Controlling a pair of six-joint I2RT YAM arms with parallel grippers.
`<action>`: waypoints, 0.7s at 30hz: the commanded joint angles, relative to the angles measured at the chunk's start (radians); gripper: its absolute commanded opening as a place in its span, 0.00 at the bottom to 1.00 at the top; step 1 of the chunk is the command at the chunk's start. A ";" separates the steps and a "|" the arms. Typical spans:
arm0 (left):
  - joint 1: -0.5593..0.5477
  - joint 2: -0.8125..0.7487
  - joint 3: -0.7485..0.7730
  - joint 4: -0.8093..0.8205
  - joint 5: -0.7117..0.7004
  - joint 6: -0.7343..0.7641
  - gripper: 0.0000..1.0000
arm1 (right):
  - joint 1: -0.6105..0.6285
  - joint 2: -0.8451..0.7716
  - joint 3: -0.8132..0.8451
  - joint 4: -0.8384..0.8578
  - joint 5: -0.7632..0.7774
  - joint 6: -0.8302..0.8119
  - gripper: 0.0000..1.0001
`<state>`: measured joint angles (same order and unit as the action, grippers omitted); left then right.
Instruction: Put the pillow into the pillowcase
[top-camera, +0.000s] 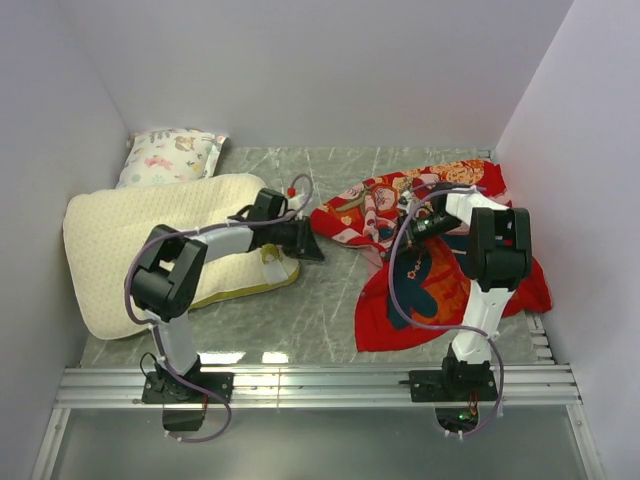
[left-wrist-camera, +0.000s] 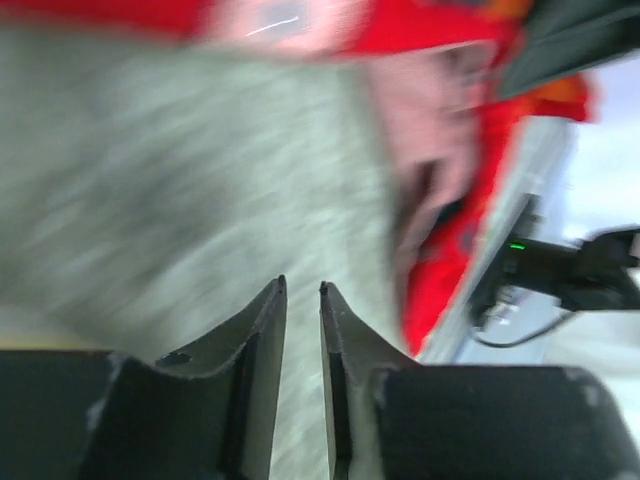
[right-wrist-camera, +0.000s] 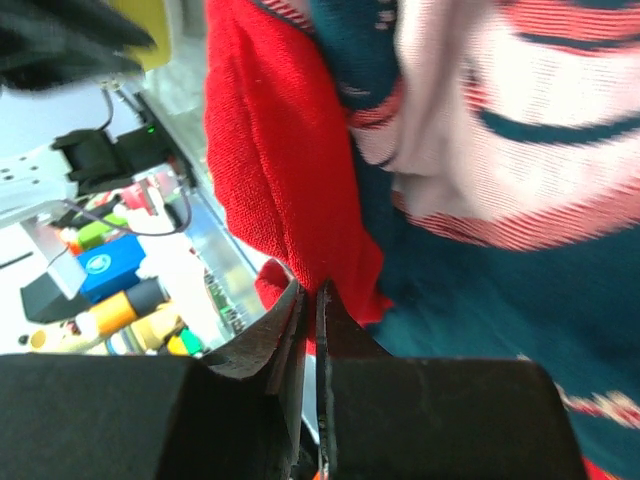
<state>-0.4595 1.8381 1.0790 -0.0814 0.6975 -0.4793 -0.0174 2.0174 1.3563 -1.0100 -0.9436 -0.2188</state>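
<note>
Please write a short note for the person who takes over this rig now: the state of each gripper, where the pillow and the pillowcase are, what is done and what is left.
Left gripper: nearly shut, holding nothing, over bare table between pillow and pillowcase.
Right gripper: shut on a fold of the pillowcase.
Pillow: flat at the left, fully outside the case.
Pillowcase: bunched at the right, not visibly opened.
Done: case gripped.
Left: open the case, slide the pillow in.

A white animal-print pillow (top-camera: 170, 156) lay in the far left corner of the grey marbled table (top-camera: 330, 310), propped against the white wall (top-camera: 320, 70).
</note>
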 joint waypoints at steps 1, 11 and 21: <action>-0.080 0.008 0.010 0.288 0.099 -0.152 0.27 | 0.045 -0.009 -0.006 0.013 -0.098 0.013 0.02; -0.157 0.165 0.093 0.539 0.063 -0.378 0.38 | 0.123 0.017 0.037 -0.032 -0.230 -0.011 0.02; -0.163 0.204 0.065 0.715 0.103 -0.482 0.39 | 0.132 0.014 0.010 -0.016 -0.222 -0.005 0.02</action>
<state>-0.6159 2.0415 1.1339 0.5037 0.7643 -0.9157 0.1135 2.0228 1.3609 -1.0142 -1.1366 -0.2211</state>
